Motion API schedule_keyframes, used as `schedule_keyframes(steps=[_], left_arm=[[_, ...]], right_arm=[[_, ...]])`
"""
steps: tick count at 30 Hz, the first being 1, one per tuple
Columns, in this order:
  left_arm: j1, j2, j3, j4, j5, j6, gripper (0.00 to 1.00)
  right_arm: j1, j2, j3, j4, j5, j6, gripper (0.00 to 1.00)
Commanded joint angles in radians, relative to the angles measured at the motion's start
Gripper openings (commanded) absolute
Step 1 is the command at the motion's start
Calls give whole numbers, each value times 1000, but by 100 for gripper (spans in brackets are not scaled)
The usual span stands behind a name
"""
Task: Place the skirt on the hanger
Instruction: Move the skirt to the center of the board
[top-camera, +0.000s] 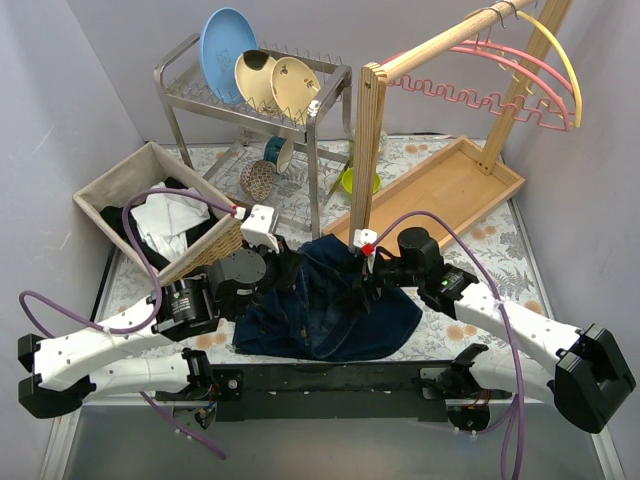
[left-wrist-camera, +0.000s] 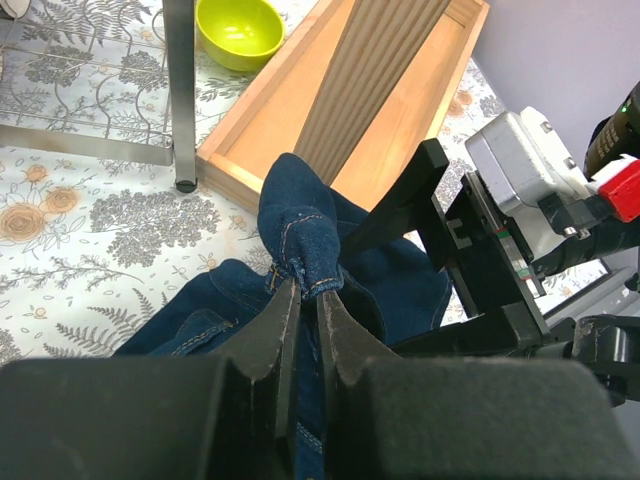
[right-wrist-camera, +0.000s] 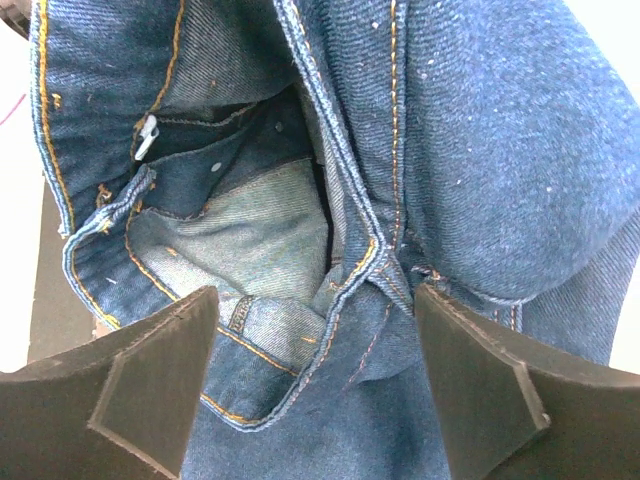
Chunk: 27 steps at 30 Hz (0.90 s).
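A dark blue denim skirt (top-camera: 330, 300) lies bunched on the table between the two arms. My left gripper (left-wrist-camera: 308, 290) is shut on a raised fold of the skirt (left-wrist-camera: 305, 235) and holds it up. My right gripper (right-wrist-camera: 315, 310) is open, its fingers (right-wrist-camera: 160, 360) on either side of the skirt's waistband (right-wrist-camera: 370, 265), pressed close to the cloth. Pink and yellow hangers (top-camera: 520, 75) hang from a wooden rail (top-camera: 450, 40) at the back right, far from both grippers.
A wooden rack base tray (top-camera: 440, 190) stands behind the skirt. A metal dish rack (top-camera: 250, 95) with plates is at the back middle, a green bowl (left-wrist-camera: 238, 28) beside it. A basket of clothes (top-camera: 160, 205) sits at the left.
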Motion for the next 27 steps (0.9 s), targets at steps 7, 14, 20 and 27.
schedule_keyframes(steps=[7,14,20,27], left_arm=[[7,-150,74,134,-109,-26,0],[7,-180,-12,81,-84,-108,0],[7,-199,-47,78,-106,-126,0],[7,-173,-24,107,-132,-115,0]], right_arm=[[-34,-57,32,-270,180,-92,98],[-96,-31,84,-355,129,-99,91],[-100,-60,84,-388,-5,-105,85],[-37,-17,107,-431,-237,-135,83]])
